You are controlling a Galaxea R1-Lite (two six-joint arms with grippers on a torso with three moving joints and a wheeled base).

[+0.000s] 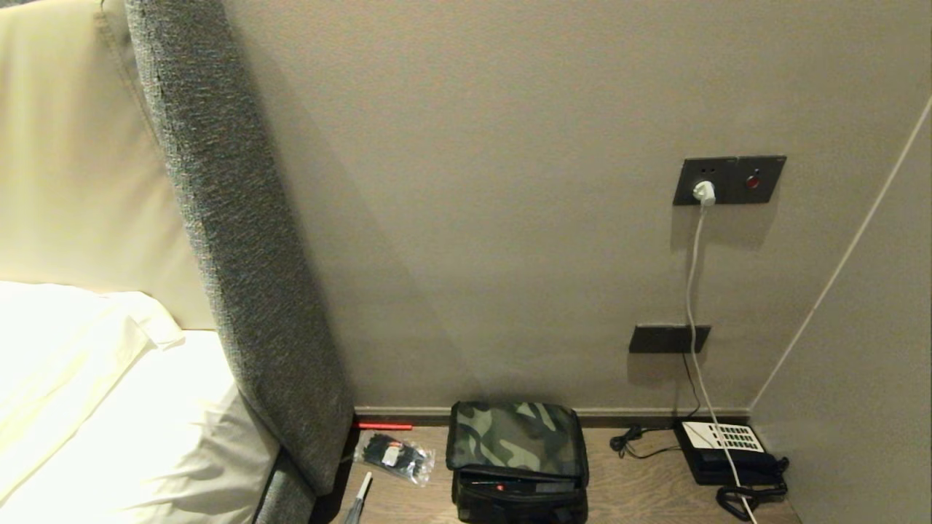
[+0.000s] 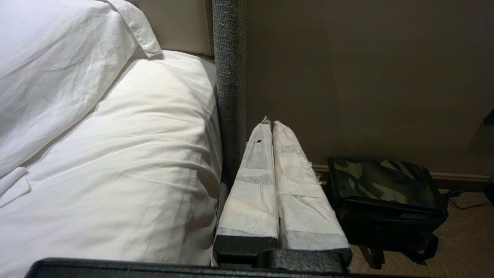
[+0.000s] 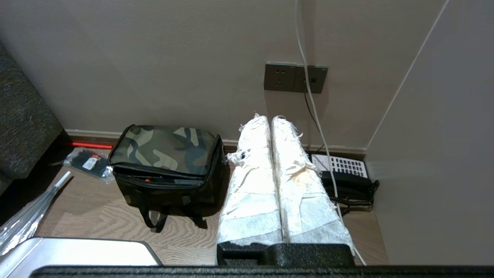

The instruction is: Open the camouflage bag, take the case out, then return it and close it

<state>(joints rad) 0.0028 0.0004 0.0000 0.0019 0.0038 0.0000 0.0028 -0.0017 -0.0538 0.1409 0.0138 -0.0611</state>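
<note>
The wooden floor (image 1: pixel 641 491) carries the camouflage bag (image 1: pixel 515 437), a cable-tie packet (image 1: pixel 393 457) and a telephone (image 1: pixel 728 453).

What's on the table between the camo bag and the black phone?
Only bare wooden tabletop and a loose black cord near the wall lie between the camouflage bag and the telephone; the head view shows it.

I see the bag (image 1: pixel 517 444) on the table (image 1: pixel 641 495), phone (image 1: pixel 728 455) at its three o'clock, packet (image 1: pixel 393 457) at nine o'clock.
</note>
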